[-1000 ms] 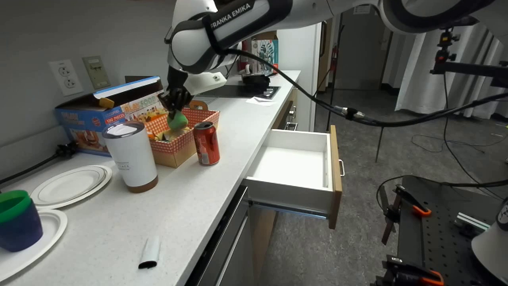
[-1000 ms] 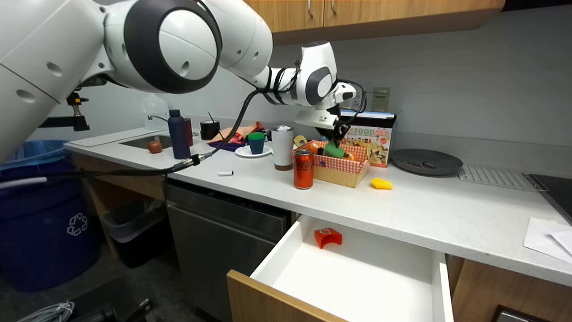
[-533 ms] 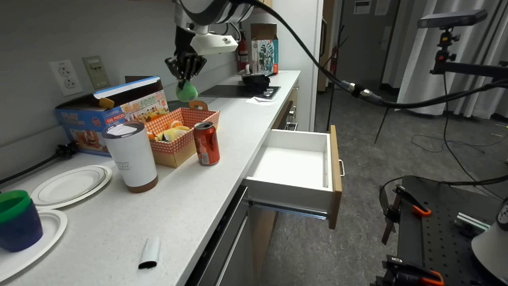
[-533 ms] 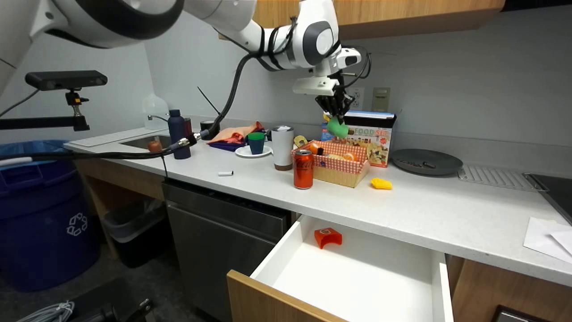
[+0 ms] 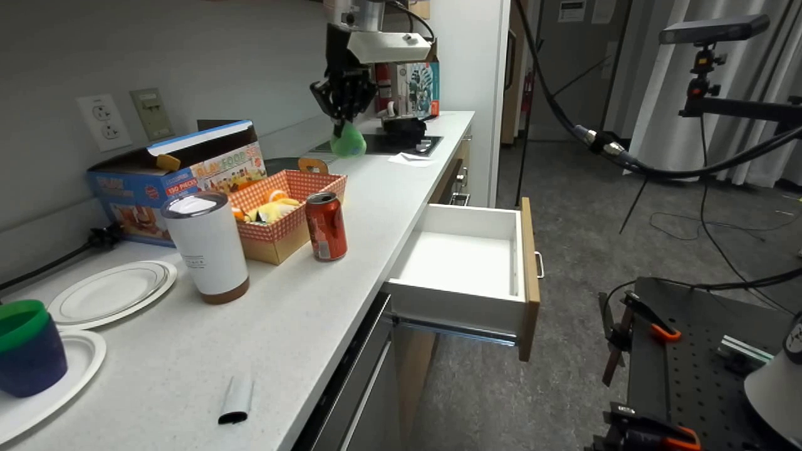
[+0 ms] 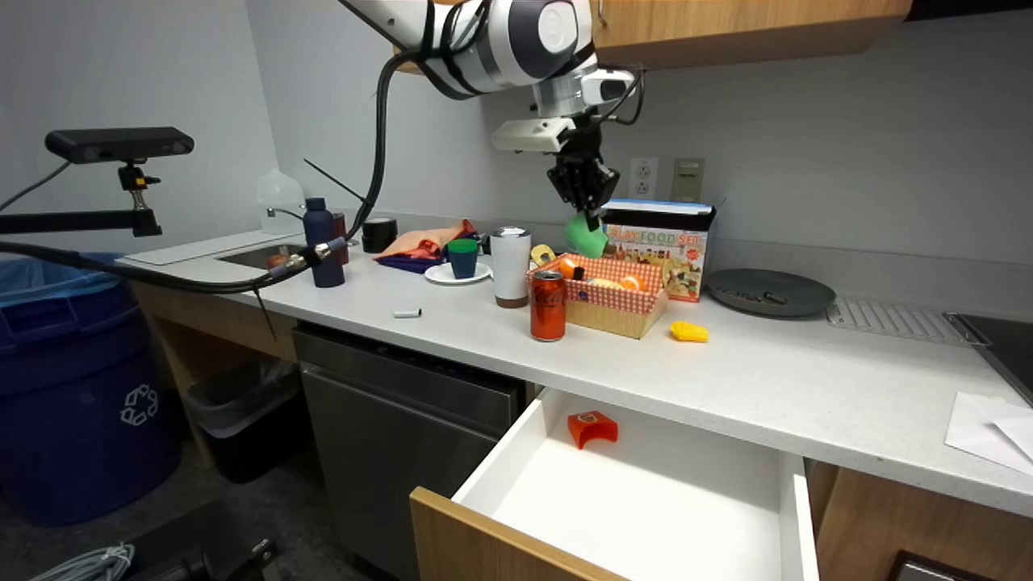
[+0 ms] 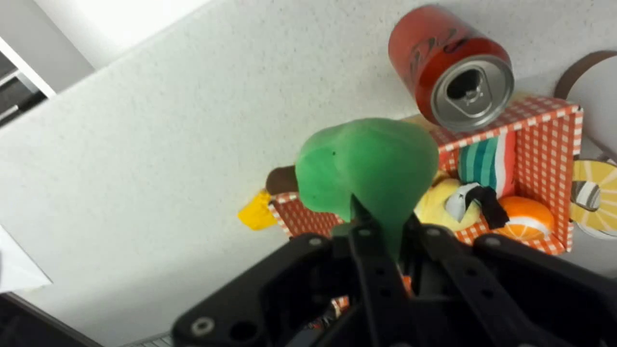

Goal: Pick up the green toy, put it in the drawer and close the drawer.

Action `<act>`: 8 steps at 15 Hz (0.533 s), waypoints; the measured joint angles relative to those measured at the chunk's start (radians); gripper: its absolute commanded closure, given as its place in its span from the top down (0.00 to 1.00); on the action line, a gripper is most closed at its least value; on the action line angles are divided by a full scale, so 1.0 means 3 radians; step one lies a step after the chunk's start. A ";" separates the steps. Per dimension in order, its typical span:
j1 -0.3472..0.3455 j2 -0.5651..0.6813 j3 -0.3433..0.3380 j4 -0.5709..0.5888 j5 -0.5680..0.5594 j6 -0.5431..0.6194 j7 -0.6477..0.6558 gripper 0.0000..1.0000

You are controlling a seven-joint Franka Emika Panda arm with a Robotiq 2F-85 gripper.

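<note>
The green toy is held up in the air above the counter. It shows in both exterior views (image 5: 349, 142) (image 6: 583, 236) and large in the wrist view (image 7: 371, 159), with a brown stub at one end. My gripper (image 5: 341, 127) points down and is shut on the toy; the fingers pinch its near end, as the wrist view (image 7: 383, 221) shows. The drawer stands pulled open below the counter in both exterior views (image 5: 463, 263) (image 6: 662, 500). A corner of its white inside shows at the top left of the wrist view (image 7: 115, 24). An orange-red piece (image 6: 593, 428) lies in its back corner.
A checked basket (image 6: 617, 311) with toy food stands beneath the gripper. A red can (image 5: 326, 227) and a white tumbler (image 5: 205, 247) stand beside it. A yellow piece (image 6: 688, 331) lies on the counter (image 6: 775, 387). A play-food box (image 5: 141, 194) stands at the wall.
The green toy has risen out of the basket in my gripper. In the last half second both moved away from the wall, towards the drawer side. The drawer has not moved.
</note>
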 measured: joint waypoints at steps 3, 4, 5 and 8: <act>-0.0017 -0.0268 -0.0045 -0.0553 -0.0007 0.0165 0.0266 0.03; -0.0031 -0.0352 -0.0066 -0.0747 -0.0029 0.0239 0.0344 0.03; -0.0046 -0.0432 -0.0091 -0.0940 -0.0075 0.0319 0.0424 0.03; -0.0123 -0.0664 -0.0176 -0.1539 -0.0306 0.0603 0.0647 0.03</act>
